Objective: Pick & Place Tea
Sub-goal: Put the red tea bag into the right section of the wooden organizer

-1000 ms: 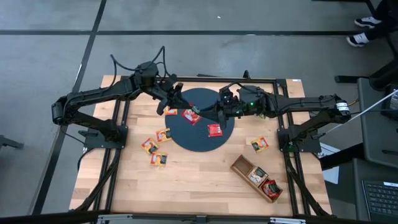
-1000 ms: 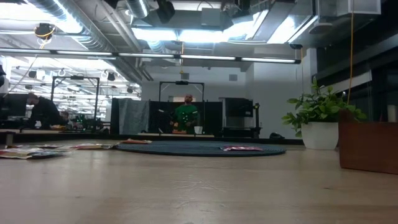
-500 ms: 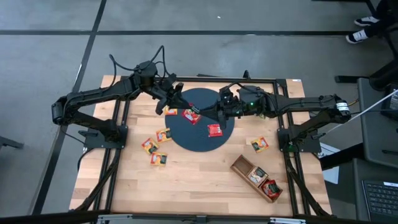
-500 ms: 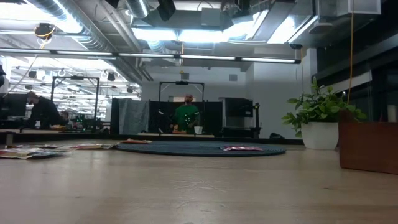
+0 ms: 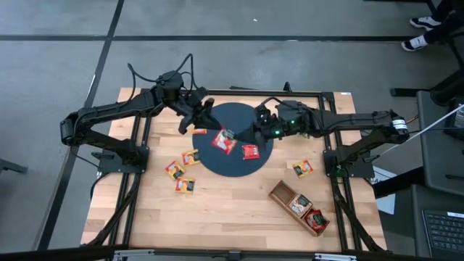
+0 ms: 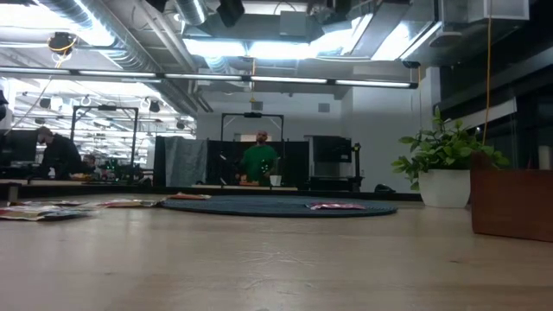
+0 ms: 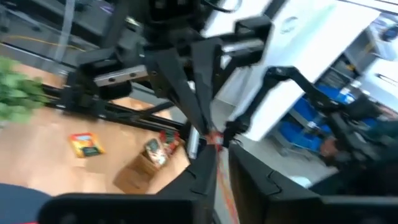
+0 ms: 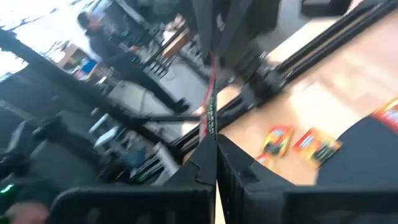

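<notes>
A red tea packet (image 5: 223,141) hangs above the dark round mat (image 5: 217,168), with my right gripper (image 5: 243,136) shut on it; the right wrist view shows it edge-on (image 8: 210,106). My left gripper (image 5: 203,119) stands just left of the packet with a narrow gap between its fingers (image 7: 222,149); whether it touches the packet I cannot tell. Another red packet (image 5: 250,151) lies on the mat. More packets lie on the wood at the left (image 5: 191,156) (image 5: 174,170) (image 5: 185,185) and at the right (image 5: 302,168). My right gripper pinches the red packet between its two fingers by the edge nearest the table's right side (image 8: 214,132). The fingers come level from the table's right. The packet sticks out beyond the fingertips toward my left gripper, lifted clear of the mat.
A long wooden tray (image 5: 283,194) lies slantwise at the near right with packets in two compartments; it also shows in the low view (image 6: 514,203). A potted green plant (image 6: 445,164) stands at the right. A small packet (image 5: 199,131) lies at the mat's left rim.
My left gripper has hardly moved. The red packet, held up between both grippers a second ago, has stayed with my right gripper, shifted slightly toward the near edge and turned so that more of its face shows from above.
</notes>
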Robot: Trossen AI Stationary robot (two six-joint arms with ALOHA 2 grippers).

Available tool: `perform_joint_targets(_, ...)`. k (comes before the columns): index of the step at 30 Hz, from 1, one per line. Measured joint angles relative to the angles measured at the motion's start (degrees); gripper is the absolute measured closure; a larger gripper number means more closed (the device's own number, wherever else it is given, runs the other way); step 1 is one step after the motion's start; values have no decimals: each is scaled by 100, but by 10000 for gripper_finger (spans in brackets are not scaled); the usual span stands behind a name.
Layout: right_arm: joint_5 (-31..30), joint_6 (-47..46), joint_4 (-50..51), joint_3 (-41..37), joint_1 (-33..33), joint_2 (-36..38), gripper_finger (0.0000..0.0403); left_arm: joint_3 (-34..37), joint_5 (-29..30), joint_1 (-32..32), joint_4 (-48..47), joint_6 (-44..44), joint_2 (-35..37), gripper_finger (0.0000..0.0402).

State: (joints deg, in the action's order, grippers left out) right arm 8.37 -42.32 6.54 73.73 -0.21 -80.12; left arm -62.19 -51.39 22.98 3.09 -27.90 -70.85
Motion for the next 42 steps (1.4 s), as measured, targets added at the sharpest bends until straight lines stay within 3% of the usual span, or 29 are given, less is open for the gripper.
perform_joint_targets(3,356,-355,306,35,17,45,399,0,-298,-2,0,-3,0,330)
perform_joint_targets(8,1134,-902,1943,516,142,53,401,0,-581,0,-64,-26,2,293)
perform_joint_targets(13,1749,-1332,3721,889,510,55,401,0,-596,0,-379,164,2,284)
perform_joint_targets(20,2032,-2479,5125,890,1568,55,401,0,-365,0,-719,604,2,284)
perform_joint_targets(35,929,-5456,5965,875,3516,53,402,0,-206,0,-721,511,2,283)
perform_joint_targets(42,-206,-6792,6357,875,4218,17,402,0,-204,0,-721,470,2,283)
